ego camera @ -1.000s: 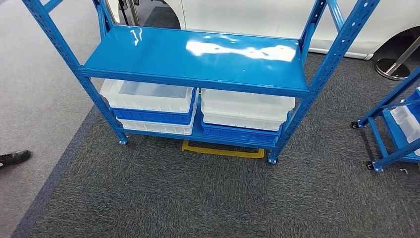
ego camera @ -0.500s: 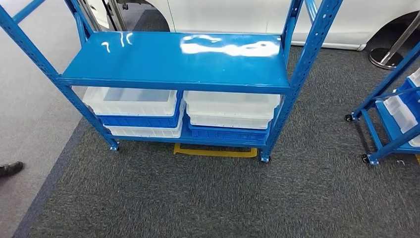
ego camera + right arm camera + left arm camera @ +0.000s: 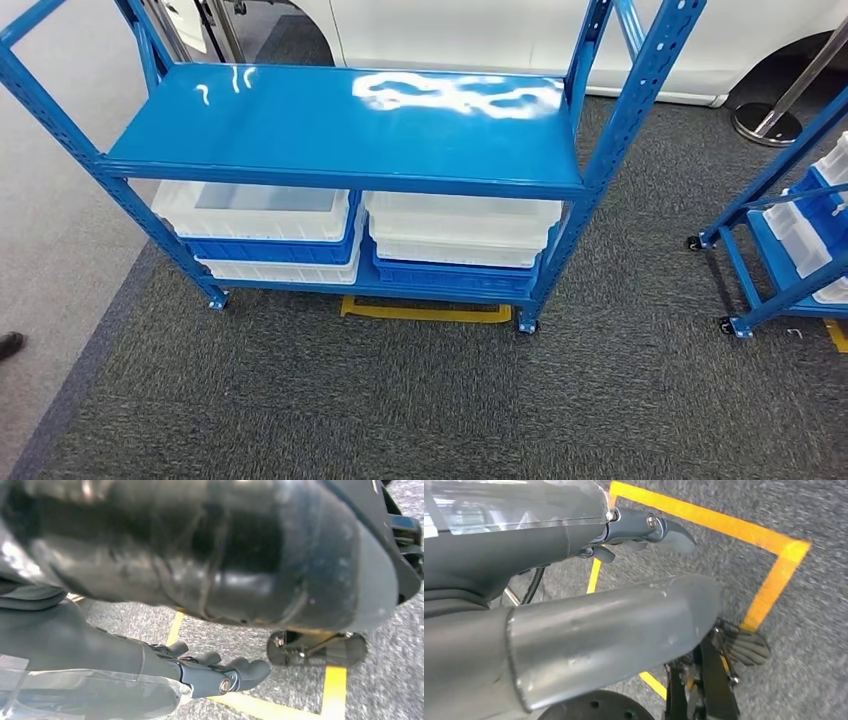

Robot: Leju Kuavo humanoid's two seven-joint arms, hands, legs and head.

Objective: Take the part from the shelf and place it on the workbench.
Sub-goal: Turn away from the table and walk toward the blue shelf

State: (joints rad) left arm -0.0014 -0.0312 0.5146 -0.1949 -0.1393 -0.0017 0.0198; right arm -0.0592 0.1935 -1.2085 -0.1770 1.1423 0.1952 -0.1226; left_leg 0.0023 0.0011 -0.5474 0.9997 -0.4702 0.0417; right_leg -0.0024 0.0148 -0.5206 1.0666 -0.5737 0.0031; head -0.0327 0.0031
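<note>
Both hands hung empty, far from the shelf.

The left hand [image 3: 644, 532] and right hand [image 3: 210, 672] were loosely curled over the carpet; no part was visible on the shelf [image 3: 340, 125], perhaps hidden in its bins [image 3: 265, 225].

Light is bright and even, coming from overhead. White glare streaks lie on the shelf [image 3: 350, 120] top, strongest toward its back right. Beneath that top the bins [image 3: 265, 215] sit in soft shade. The shelf's posts splay outward near the frame edges, a wide-lens warp. The carpet [image 3: 400, 400] in front of the shelf is sharp. Both wrist views are soft: close dark parts blur, and the yellow tape [image 3: 769, 540] smears slightly.
</note>
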